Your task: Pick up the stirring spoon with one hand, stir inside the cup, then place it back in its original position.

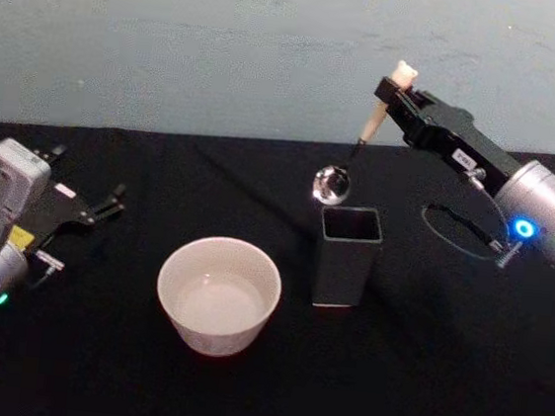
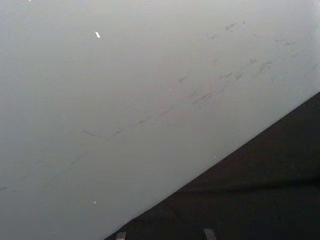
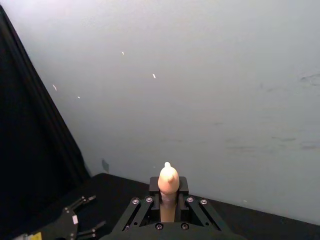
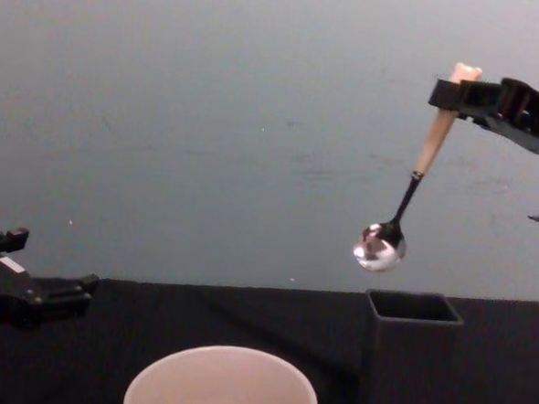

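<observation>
There is one stirring spoon [image 1: 369, 126], one cup [image 1: 197, 336] and one dark square holder [image 1: 343, 270].

Head camera is looking down, chest camera level; both are sharing the stirring spoon [image 1: 367, 130] under the right gripper [image 1: 393, 91].

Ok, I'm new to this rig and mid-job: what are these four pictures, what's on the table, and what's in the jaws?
This is a two-armed robot at a black table. One picture looks down from its head and one looks across from its chest. The other two come from its wrists.

On the table stand a cream cup and, to its right, a dark square holder.

The right gripper is up in the air, with its jaws shut on the handle of the spoon. The spoon hangs bowl down above the holder.

The left gripper sits low at the left with its jaws open and holds nothing.
</observation>
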Motion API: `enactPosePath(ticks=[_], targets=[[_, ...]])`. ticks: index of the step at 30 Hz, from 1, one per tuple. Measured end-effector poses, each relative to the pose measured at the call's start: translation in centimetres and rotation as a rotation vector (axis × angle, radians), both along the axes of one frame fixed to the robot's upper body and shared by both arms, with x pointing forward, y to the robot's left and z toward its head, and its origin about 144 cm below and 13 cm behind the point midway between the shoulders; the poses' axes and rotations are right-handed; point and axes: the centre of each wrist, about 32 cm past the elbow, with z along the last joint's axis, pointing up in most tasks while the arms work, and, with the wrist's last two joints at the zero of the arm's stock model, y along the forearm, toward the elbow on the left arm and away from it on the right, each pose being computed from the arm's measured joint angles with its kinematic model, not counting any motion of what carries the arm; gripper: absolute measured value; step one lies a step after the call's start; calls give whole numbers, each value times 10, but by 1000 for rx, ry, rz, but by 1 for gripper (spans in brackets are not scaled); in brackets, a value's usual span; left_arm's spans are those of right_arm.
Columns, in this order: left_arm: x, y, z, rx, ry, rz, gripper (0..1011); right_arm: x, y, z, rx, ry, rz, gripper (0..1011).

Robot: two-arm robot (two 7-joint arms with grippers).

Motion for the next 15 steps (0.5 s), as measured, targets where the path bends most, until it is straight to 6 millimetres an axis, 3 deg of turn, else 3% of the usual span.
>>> enactPosePath(ticks=[15], targets=[[0, 0, 0, 0, 0, 0, 1001, -4, -6, -15, -71, 22, -20, 204]])
